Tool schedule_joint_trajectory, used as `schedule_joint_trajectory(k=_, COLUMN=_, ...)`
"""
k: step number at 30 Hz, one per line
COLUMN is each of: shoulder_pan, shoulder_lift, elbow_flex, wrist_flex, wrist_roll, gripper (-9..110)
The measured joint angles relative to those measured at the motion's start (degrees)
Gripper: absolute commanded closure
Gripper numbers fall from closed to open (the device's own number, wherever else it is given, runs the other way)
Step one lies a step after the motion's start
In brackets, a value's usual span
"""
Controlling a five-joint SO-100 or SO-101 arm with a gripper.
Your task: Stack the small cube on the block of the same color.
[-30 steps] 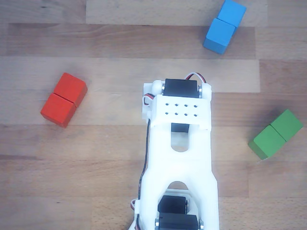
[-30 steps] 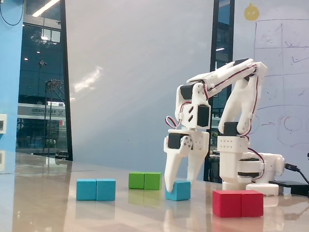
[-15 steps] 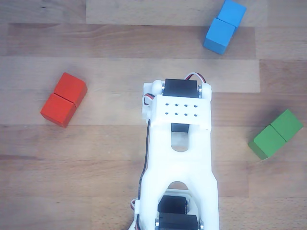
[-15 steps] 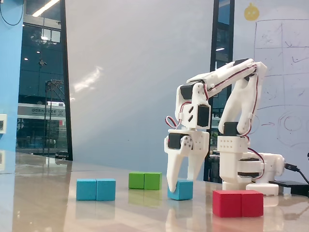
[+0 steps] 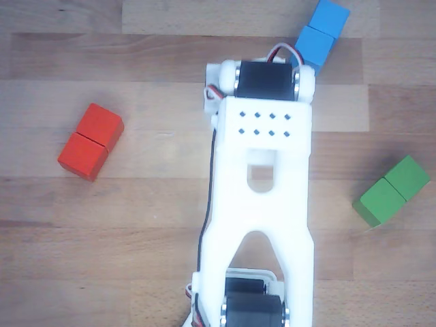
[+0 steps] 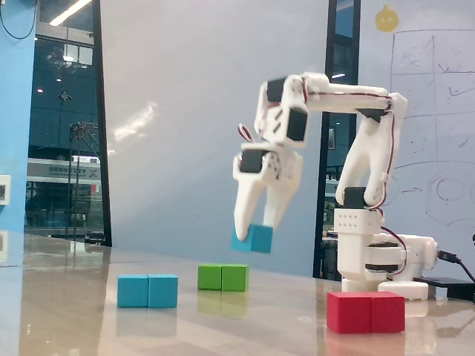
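Light-blue and held clear of the counter [image 6: 89, 311], the small cube [image 6: 252, 239] sits pinched between the tips of the hand [image 6: 252, 226] in the fixed view, its fingers closed against the cube's sides and slanting down and to the left from the wrist. The cube hangs tilted, one corner lower than the rest, with open air beneath it.

Below the hand and off to its left in that view, the block of the same color [image 6: 148, 291] lies flat on the counter, its groove showing as a thin line across the middle. Almost directly under the hand, a little farther back, rests a green block [image 6: 223, 277], also two cubes long. To the right of the hand and nearer the camera lies a red block [image 6: 366, 311], in front of the arm's white base [image 6: 382, 259].

Seen from above in the other view, the white arm [image 5: 262, 177] covers the hand and the cube entirely. The blue block [image 5: 320, 30] lies just beyond the arm's upper end, partly hidden by it, the red block [image 5: 90, 142] well off to the left and the green block [image 5: 392, 191] well off to the right on the pale wooden counter [image 5: 136, 238].
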Motion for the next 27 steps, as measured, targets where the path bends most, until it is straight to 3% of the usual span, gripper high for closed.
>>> schedule_joint_trajectory(k=16, shoulder_pan=6.9, shoulder_lift=-30.8, elbow_flex=-38.4, wrist_flex=3.0, wrist_roll=1.2, gripper=91)
schedule_joint_trajectory(k=27, shoulder_pan=11.2, shoulder_lift=-43.6, elbow_flex=-48.5, wrist_flex=2.2, wrist_roll=1.2, gripper=91)
